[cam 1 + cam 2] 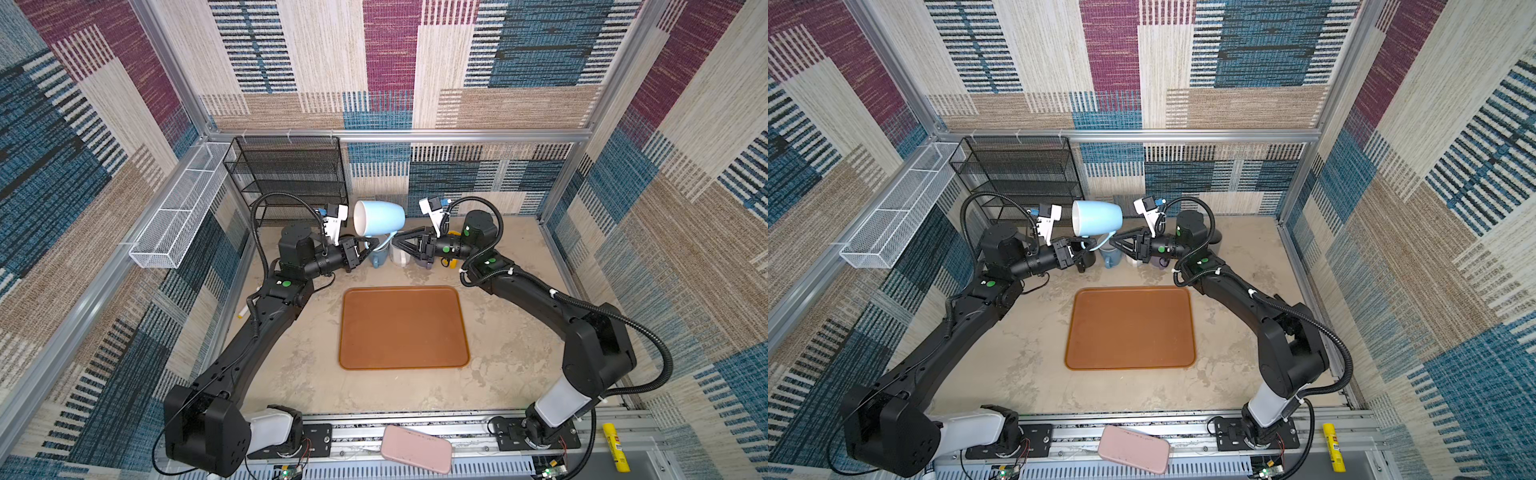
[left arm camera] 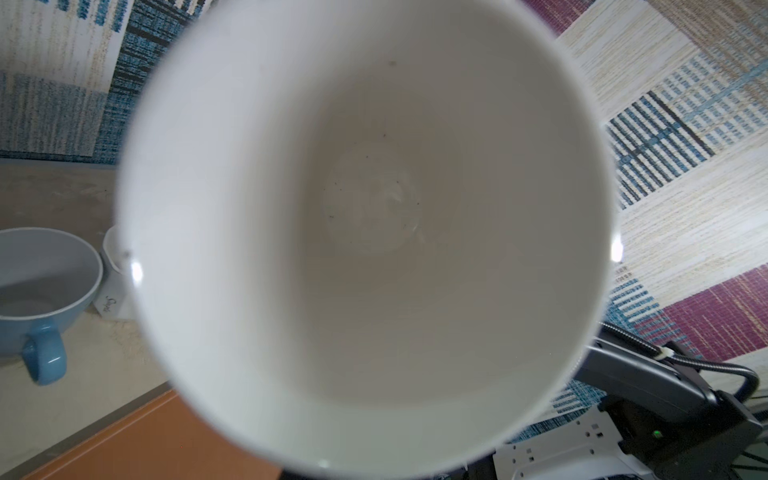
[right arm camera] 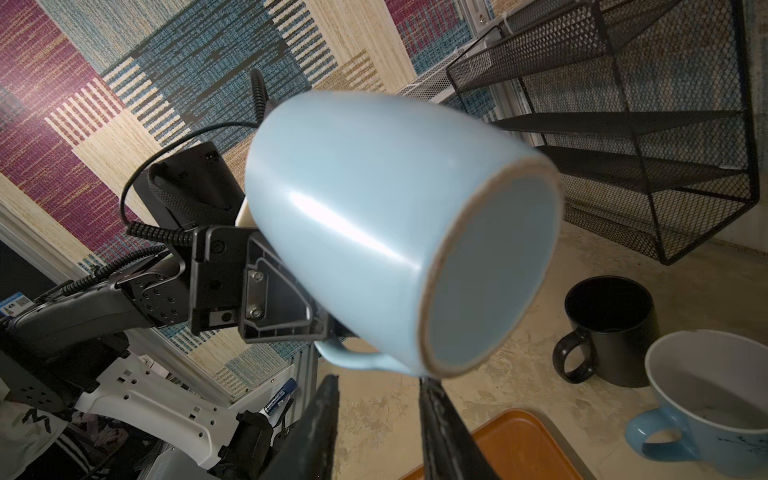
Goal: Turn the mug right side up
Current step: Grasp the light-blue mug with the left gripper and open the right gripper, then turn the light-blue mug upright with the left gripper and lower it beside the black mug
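The light blue mug (image 1: 380, 218) (image 1: 1098, 218) hangs in the air on its side above the back of the table, white mouth to the left, base to the right, handle underneath. My left gripper (image 1: 371, 243) (image 1: 1089, 245) is shut on the handle; the right wrist view shows its fingers (image 3: 282, 307) clamped beside the mug (image 3: 395, 232). The mug's white inside (image 2: 365, 208) fills the left wrist view and hides the left jaws. My right gripper (image 1: 397, 241) (image 1: 1115, 243) (image 3: 378, 399) is open just short of the handle, with only the table top and the tray's edge showing between its fingers.
A brown tray (image 1: 403, 328) lies mid-table. Below the arms stand a blue cup (image 3: 706, 395) (image 2: 41, 291), a black mug (image 3: 611, 328) and a white cup (image 2: 114, 282). A black mesh rack (image 1: 286, 178) and a white wire basket (image 1: 178, 212) stand back left.
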Controlling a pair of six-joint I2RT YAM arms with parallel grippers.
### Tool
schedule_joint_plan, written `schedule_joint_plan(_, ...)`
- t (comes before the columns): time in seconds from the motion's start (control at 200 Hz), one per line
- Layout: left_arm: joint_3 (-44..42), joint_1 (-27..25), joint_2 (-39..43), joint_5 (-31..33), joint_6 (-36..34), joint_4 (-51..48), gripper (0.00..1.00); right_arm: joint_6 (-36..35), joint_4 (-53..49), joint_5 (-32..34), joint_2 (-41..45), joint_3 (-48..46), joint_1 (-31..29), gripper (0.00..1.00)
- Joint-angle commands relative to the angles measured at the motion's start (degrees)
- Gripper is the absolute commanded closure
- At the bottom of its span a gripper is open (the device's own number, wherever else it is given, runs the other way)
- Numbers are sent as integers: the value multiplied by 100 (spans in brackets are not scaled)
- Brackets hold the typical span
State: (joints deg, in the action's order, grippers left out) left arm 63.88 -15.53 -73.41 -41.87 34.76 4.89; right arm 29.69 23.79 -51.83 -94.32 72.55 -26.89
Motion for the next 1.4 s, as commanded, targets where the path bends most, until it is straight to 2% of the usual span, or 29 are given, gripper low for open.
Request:
schedule_joint_plan(0.0, 165, 6, 34, 443, -481, -328, 100, -129, -90, 126, 74, -4, 50, 65)
schedule_joint_plan(0.245, 540, 18, -180, 1380, -903, -1628, 100, -226, -276, 234, 118, -13, 131, 65)
schedule_joint_plan(0.826, 1207, 32, -704, 3440, -1411, -3554, 100, -333, -550, 428, 151, -13, 185, 65)
schedule_joint_plan(1.392, 2596, 375, -2157, 4014, -1866, -5333, 100, -492, -770, 508, 170, -2, 198, 65)
